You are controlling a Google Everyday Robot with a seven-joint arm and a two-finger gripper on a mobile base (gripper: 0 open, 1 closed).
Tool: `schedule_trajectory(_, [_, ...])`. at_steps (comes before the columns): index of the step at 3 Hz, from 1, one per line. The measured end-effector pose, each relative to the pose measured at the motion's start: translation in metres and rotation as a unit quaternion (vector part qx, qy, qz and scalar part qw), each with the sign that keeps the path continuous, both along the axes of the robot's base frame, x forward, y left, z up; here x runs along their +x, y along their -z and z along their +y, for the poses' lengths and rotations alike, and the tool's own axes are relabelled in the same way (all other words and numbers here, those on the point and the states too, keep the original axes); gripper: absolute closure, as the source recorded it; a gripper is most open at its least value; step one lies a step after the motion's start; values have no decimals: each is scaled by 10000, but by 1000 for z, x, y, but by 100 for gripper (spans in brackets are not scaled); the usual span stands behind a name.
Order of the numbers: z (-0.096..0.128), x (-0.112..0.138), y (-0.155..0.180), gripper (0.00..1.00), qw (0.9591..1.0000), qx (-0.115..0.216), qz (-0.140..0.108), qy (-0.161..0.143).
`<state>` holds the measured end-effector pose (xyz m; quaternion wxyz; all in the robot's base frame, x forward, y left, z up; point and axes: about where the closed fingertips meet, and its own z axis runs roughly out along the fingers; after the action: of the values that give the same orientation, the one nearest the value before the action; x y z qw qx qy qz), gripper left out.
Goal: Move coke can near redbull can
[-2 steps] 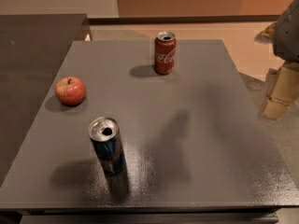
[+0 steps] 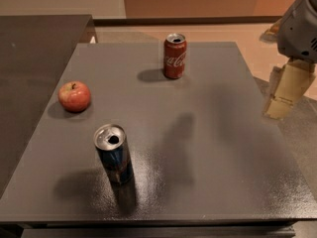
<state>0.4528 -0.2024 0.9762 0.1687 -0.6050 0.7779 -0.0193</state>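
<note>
The coke can [image 2: 175,56] is a short red can with white script, and it stands upright at the far middle of the grey table [image 2: 208,148]. The redbull can [image 2: 114,154] is a slim dark blue and silver can with an opened top. It stands upright near the front left, far from the coke can. My gripper [image 2: 286,90] hangs beyond the table's right edge, above the floor and to the right of the coke can. It holds nothing that I can see.
A red apple [image 2: 75,96] lies on the left side of the table. A dark counter [image 2: 34,58] adjoins the table on the left. The arm's shadow falls on the table's middle.
The gripper has shifted slightly left toward the table's right edge. The cans and the apple have not moved.
</note>
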Motion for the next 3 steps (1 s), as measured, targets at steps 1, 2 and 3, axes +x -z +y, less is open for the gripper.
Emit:
schedule_trajectory(1, [24, 27, 0, 0, 9995, 291, -90, -84])
schedule_trajectory(2, [48, 62, 3, 0, 9979, 601, -242, 7])
schedule_trajectory(3, [68, 98, 5, 0, 9947, 914, -435, 188])
